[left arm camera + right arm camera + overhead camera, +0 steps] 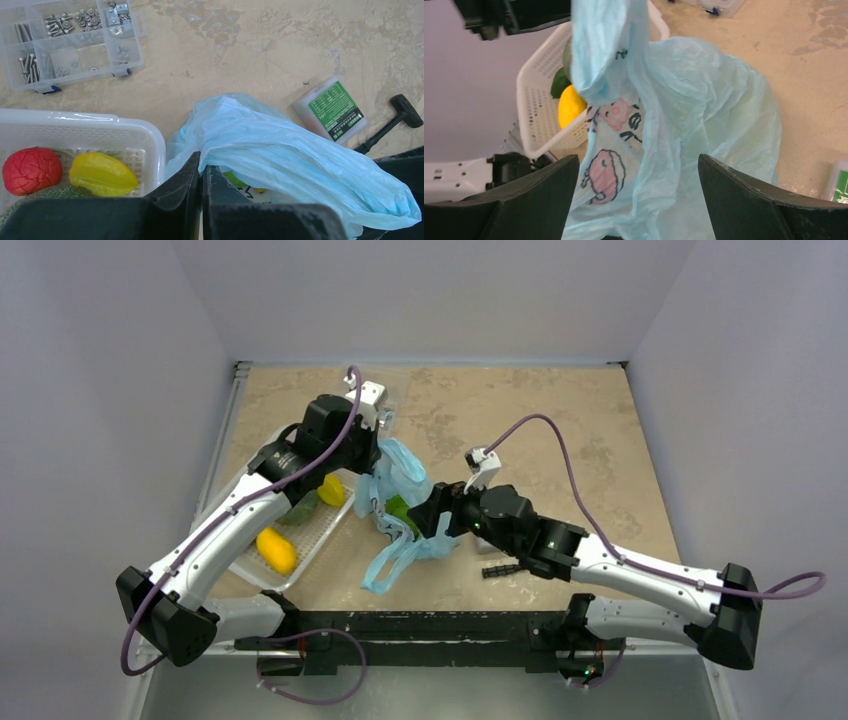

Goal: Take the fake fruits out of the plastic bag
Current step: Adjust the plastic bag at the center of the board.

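The light-blue plastic bag (405, 502) stands bunched at mid-table, its cartoon print showing in the right wrist view (614, 150). My left gripper (374, 455) is shut on the bag's upper edge (235, 125) and holds it up. My right gripper (428, 516) is open, its jaws wide apart on either side of the bag's body (636, 162). A green fake fruit (398, 508) shows inside the bag's mouth, also as a green sliver in the left wrist view (235, 179). Any other fruit in the bag is hidden.
A white mesh basket (322, 533) at left holds yellow fruits (277, 550), a red one (31, 170), a yellow starfruit (102, 174) and a green one (300, 508). A clear compartment box (65, 40), a green-labelled box (332, 107) and a black tool (500, 569) lie nearby.
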`<action>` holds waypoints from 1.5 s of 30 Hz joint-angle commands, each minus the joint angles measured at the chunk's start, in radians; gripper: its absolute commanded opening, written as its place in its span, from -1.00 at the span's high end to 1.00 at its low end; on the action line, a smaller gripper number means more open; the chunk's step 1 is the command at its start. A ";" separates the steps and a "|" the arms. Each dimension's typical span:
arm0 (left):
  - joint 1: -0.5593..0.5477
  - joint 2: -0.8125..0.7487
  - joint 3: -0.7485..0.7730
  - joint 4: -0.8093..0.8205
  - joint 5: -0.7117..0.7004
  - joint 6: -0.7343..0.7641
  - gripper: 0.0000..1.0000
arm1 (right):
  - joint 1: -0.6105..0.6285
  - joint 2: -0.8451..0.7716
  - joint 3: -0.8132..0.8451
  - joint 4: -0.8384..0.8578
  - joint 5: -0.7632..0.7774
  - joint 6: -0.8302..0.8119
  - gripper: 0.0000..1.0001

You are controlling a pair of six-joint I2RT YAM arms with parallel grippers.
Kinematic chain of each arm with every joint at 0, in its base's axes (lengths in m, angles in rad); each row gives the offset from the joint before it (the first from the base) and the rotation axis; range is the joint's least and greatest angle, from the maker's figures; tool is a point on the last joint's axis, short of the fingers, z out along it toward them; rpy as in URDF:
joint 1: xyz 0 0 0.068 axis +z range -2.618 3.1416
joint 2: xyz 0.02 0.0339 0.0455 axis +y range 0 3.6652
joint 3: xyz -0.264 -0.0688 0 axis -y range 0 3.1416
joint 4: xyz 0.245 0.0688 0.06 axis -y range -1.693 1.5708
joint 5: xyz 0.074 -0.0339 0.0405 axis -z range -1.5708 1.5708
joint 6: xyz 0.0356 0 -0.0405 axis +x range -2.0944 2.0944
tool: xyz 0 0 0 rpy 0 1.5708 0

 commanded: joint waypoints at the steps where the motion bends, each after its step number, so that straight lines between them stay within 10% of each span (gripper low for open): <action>1: 0.004 -0.031 0.019 0.044 0.025 0.002 1.00 | -0.003 0.080 0.042 0.075 0.159 0.047 -0.75; 6: 0.004 -0.033 0.020 0.043 0.027 0.000 1.00 | -0.008 0.239 0.117 0.105 0.114 -0.037 -0.68; 10: 0.003 -0.026 0.021 0.040 0.058 -0.008 1.00 | -0.008 0.355 0.179 0.076 0.150 -0.028 0.16; 16: -0.091 -0.034 0.044 -0.051 -0.112 -0.007 -0.34 | -0.009 0.361 0.161 0.136 0.102 0.000 0.97; 21: -0.090 -0.179 -0.039 -0.149 -0.161 -0.206 -0.85 | -0.008 0.351 0.136 0.164 0.076 0.006 1.00; 31: -0.089 -0.608 -0.299 -0.272 -0.216 -0.495 -0.96 | -0.008 0.334 0.108 0.205 0.010 0.012 1.00; 42: -0.096 -0.383 -0.490 0.147 0.127 -0.753 -1.00 | -0.008 0.292 0.078 0.227 -0.007 0.032 1.00; 45: -0.114 -0.307 -0.485 0.186 0.139 -0.756 -0.75 | -0.008 0.285 0.079 0.222 -0.011 0.032 1.00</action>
